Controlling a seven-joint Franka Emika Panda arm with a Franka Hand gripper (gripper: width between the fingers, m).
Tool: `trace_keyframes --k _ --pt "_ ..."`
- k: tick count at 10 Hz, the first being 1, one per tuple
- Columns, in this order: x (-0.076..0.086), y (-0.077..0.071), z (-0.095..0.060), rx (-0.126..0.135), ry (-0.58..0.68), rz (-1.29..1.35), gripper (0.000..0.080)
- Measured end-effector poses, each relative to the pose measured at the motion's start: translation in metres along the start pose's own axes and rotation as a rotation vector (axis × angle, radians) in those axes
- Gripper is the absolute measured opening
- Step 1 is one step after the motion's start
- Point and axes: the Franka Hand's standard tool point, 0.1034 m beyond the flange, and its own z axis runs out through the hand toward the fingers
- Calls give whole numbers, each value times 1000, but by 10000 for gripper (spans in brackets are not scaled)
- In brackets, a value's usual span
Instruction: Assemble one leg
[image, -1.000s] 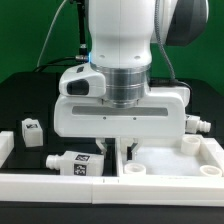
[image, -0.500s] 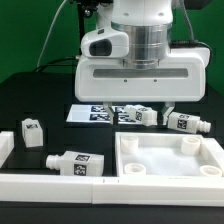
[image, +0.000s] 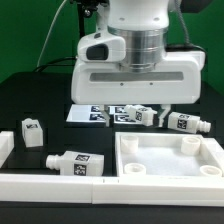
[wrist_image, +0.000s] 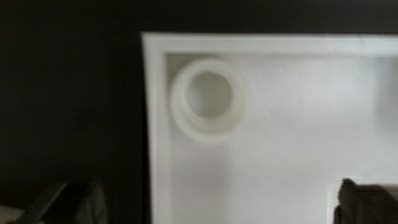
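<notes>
Several white legs with black-and-white tags lie on the black table: one at the exterior view's left (image: 32, 131), one lying in front of it (image: 72, 162), one behind the tabletop (image: 138, 115), and one at the right (image: 186, 123). The white tray-like tabletop (image: 170, 165) lies at front right. My gripper (image: 140, 102) hangs above the tabletop's left edge, open and empty. In the wrist view the gripper (wrist_image: 219, 205) frames the tabletop's corner (wrist_image: 267, 150) with a round socket (wrist_image: 208, 97); the dark fingertips (wrist_image: 370, 200) stand wide apart.
The marker board (image: 92, 114) lies behind the tabletop, under the arm. A white rail (image: 50, 186) runs along the table's front, with a short piece (image: 5, 148) at the left edge.
The gripper has risen from low over the tabletop's left edge to well above it and shifted to the exterior view's right. The leg behind the tabletop and the marker board now show.
</notes>
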Motion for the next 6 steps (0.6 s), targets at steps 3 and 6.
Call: trace_keyframes --k 3,6 --pt "-2 25 -27 1 -15 29 649" --pt "2 24 -27 -2 -1 22 649"
